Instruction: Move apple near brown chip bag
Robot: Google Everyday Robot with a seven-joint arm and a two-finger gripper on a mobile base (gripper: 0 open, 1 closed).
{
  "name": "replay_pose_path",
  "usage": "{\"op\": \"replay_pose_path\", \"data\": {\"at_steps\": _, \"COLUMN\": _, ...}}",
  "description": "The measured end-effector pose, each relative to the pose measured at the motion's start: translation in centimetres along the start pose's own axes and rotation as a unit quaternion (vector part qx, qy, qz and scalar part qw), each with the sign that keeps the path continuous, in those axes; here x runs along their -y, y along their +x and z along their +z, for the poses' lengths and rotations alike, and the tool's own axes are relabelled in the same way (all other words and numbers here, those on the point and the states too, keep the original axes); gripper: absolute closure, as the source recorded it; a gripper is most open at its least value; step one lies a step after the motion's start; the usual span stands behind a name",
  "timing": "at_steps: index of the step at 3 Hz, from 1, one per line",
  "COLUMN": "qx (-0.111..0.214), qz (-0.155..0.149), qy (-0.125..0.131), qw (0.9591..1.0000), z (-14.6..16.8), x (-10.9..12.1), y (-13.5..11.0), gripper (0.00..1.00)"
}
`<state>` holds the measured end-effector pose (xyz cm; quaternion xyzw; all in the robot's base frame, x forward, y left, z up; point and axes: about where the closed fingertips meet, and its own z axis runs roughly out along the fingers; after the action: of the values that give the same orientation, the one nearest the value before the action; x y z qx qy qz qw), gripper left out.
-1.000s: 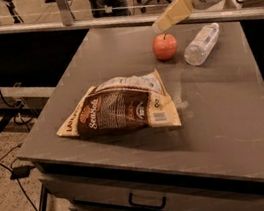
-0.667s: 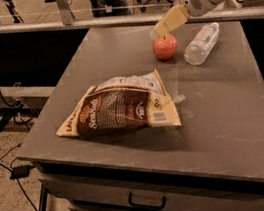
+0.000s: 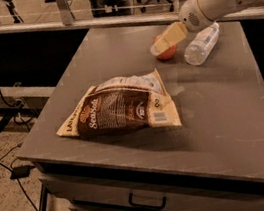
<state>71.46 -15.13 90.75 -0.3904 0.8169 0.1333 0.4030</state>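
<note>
At the table's (image 3: 224,111) far right: 1 apple (image 3: 169,54), near 1 bottle (image 3: 201,44), partly hidden behind the gripper (image 3: 157,48); whether it grips, cannot tell. At table centre: 1 bag (image 3: 120,110), flat, apart from apple.

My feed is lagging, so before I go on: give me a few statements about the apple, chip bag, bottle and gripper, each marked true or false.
1. The apple sits on the far part of the table, next to the water bottle. True.
2. The brown chip bag stands upright. False: it lies flat, nearer the front edge.
3. The gripper is at the apple, partly covering it in the camera view. True.
4. The apple touches the brown chip bag. False: bare tabletop separates them.
5. The water bottle stands upright. False: it lies on its side.
</note>
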Motion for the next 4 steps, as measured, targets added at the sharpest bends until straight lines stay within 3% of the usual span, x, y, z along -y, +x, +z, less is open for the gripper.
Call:
{"op": "replay_pose_path", "data": {"at_steps": 1, "qx": -0.011, "qz": 0.002, "qy": 0.003, "qw": 0.9999, "z": 0.8, "x": 0.0, "y": 1.5, "gripper": 0.00}}
{"op": "replay_pose_path", "data": {"at_steps": 2, "qx": -0.013, "qz": 0.008, "qy": 0.010, "qw": 0.9998, "z": 1.7, "x": 0.3, "y": 2.7, "gripper": 0.11}}
{"op": "replay_pose_path", "data": {"at_steps": 4, "qx": 0.029, "qz": 0.025, "qy": 0.009, "qw": 0.9992, "z": 4.1, "x": 1.0, "y": 2.0, "gripper": 0.57}}
